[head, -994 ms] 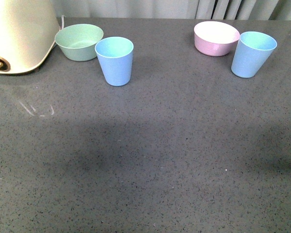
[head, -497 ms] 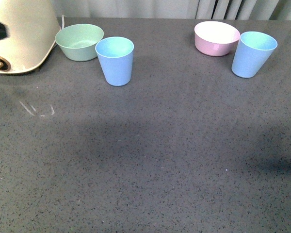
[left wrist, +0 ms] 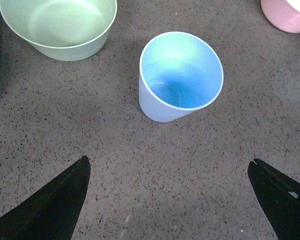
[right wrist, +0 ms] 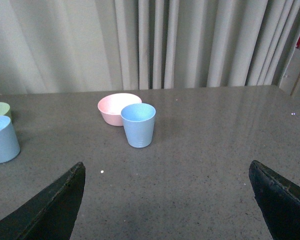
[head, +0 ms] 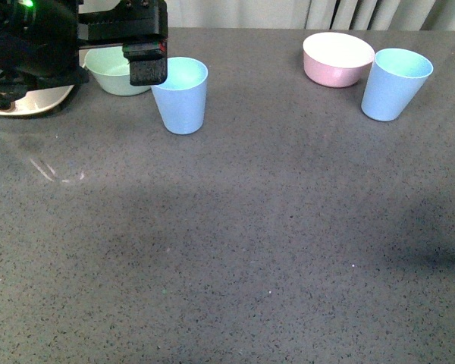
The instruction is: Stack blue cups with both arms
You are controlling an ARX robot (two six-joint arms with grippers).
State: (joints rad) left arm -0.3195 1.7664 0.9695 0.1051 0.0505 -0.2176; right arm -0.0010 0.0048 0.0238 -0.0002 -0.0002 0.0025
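Note:
Two light blue cups stand upright on the grey table. The left cup (head: pixel 180 95) is beside the mint-green bowl (head: pixel 110 74); the right cup (head: pixel 395 83) is beside the pink bowl (head: pixel 338 58). My black left arm (head: pixel 53 38) hangs over the far left, its front end right next to the left cup's rim. My left gripper (left wrist: pixel 168 161) is open and empty, with the left cup (left wrist: pixel 180 75) ahead between the jaws, apart from them. My right gripper (right wrist: pixel 166 164) is open and empty, well short of the right cup (right wrist: pixel 138 125). The right arm is out of the front view.
A cream appliance (head: pixel 30 100) sits at the far left, mostly hidden by my left arm. The green bowl (left wrist: pixel 60 25) lies close beside the left cup. The pink bowl (right wrist: pixel 115 107) stands just behind the right cup. A curtain hangs behind the table's far edge.
My left arm has come into the front view from the left, over the appliance and green bowl, up to the left cup. Cups and bowls have not moved.

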